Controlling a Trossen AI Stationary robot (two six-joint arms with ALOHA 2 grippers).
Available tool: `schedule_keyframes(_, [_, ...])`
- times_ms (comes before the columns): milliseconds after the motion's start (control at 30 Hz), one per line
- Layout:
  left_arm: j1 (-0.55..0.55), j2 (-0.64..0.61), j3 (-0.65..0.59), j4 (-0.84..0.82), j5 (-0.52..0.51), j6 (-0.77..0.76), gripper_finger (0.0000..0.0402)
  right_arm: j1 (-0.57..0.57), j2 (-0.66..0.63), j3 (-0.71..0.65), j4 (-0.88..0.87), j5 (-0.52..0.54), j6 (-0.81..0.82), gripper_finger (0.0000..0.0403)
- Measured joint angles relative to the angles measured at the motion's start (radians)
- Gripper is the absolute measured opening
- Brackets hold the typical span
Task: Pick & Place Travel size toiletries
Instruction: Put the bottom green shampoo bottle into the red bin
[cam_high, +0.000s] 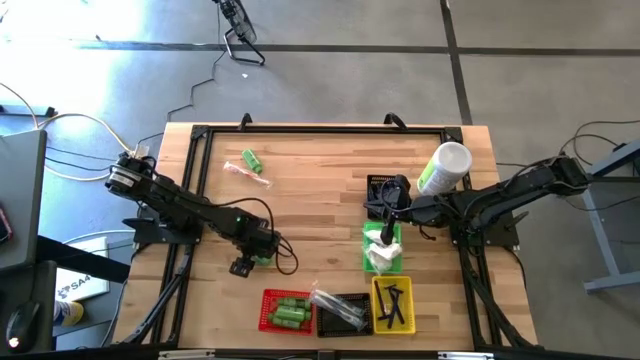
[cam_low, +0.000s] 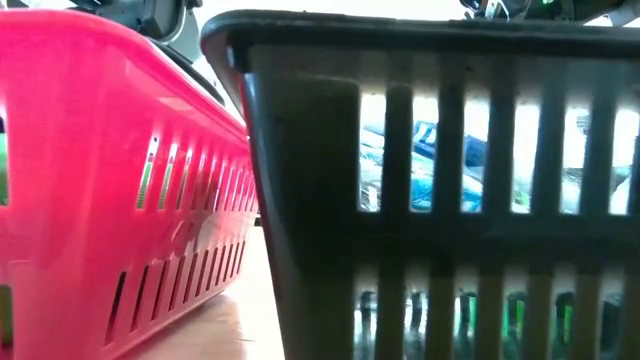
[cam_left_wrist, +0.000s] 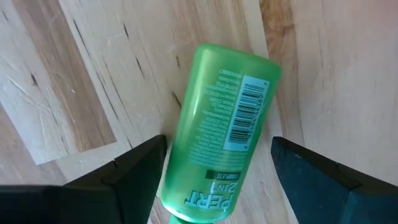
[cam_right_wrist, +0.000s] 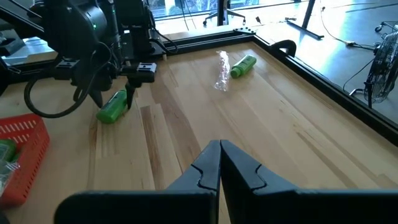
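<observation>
Pale butcher-block planks of the table (cam_high: 300, 215) carry everything. Low over its left half, the left gripper (cam_left_wrist: 214, 180) stands spread wide, its fingers either side of a small green plastic shampoo bottle (cam_left_wrist: 217, 134) lying flat on the wood, not clamped. Farther off, toward the far edge, a second green bottle (cam_high: 252, 160) lies beside a clear-wrapped toothbrush (cam_high: 238, 170). Along the near edge sit a red mesh basket (cam_high: 272, 322) holding green bottles, a black basket (cam_high: 355, 300) and a yellow basket (cam_high: 378, 300). At right, the right gripper (cam_right_wrist: 220, 163), fingers pressed together and empty, hangs by a second black basket, beyond a green one (cam_high: 368, 235).
</observation>
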Motion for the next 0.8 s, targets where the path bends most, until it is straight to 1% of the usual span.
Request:
schedule_keyframes(100, [0.000, 0.001, 0.000, 0.000, -0.007, 0.000, 0.0278, 0.000, 0.000, 0.000, 0.000, 0.000, 0.000, 0.0002])
schedule_keyframes(333, [0.001, 0.001, -0.001, 0.002, -0.014, 0.000, 0.0216, 0.000, 0.000, 0.000, 0.000, 0.000, 0.000, 0.0002])
schedule_keyframes(467, [0.001, 0.001, -0.001, 0.002, -0.013, -0.003, 0.0190, 0.000, 0.000, 0.000, 0.000, 0.000, 0.000, 0.0002])
schedule_keyframes(667, [0.001, 0.001, -0.001, 0.002, -0.030, -0.012, 0.0180, 0.000, 0.000, 0.000, 0.000, 0.000, 0.000, 0.0002])
schedule_keyframes(800, [0.000, 0.002, -0.001, 0.011, -0.061, -0.062, 0.0179, 0.000, 0.000, 0.000, 0.000, 0.000, 0.000, 0.0002])
